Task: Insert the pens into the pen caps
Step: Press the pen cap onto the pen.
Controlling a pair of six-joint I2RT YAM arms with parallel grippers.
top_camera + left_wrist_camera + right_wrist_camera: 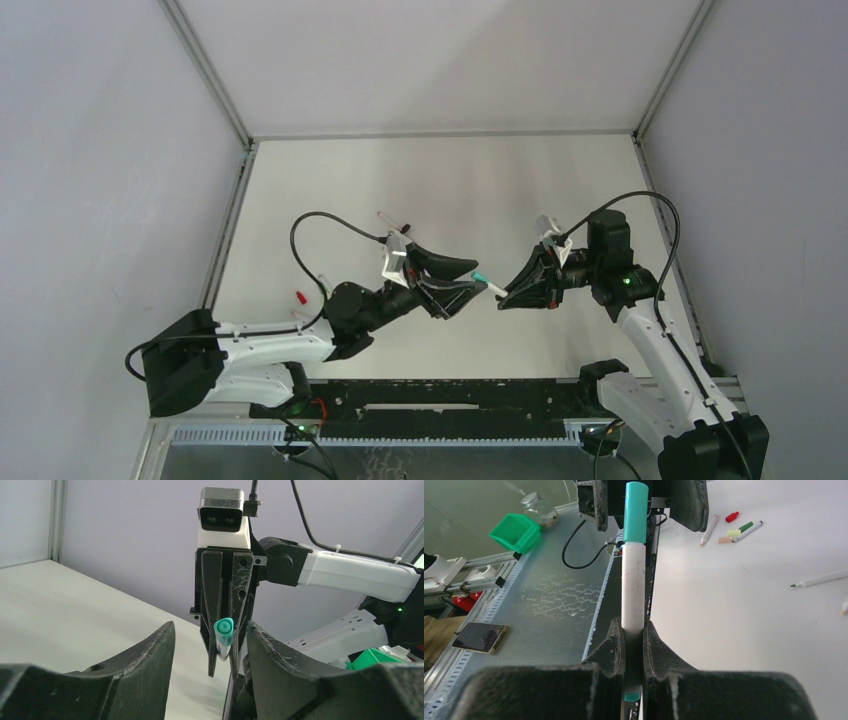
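Observation:
My right gripper (pixel 633 626) is shut on a white-barrelled pen (pixel 633 580) and holds it out level above the table. A teal pen cap (pixel 636 511) sits on the pen's far end, flush against the barrel. My left gripper (pixel 210 625) faces it, open, with one finger on each side of the cap and a gap showing on both sides. In the left wrist view the teal pen cap (pixel 223 627) shows end-on. In the top view the pen (pixel 488 284) bridges the left gripper (pixel 468 287) and the right gripper (pixel 506 294).
Loose on the table lie a red cap (pixel 732 516), a yellow-green cap (pixel 734 532), a peach cap (pixel 725 540) and uncapped pens (pixel 819 578). A green bin (pixel 516 530), a jar (pixel 539 507) and a phone (pixel 479 637) sit beyond the table's near edge.

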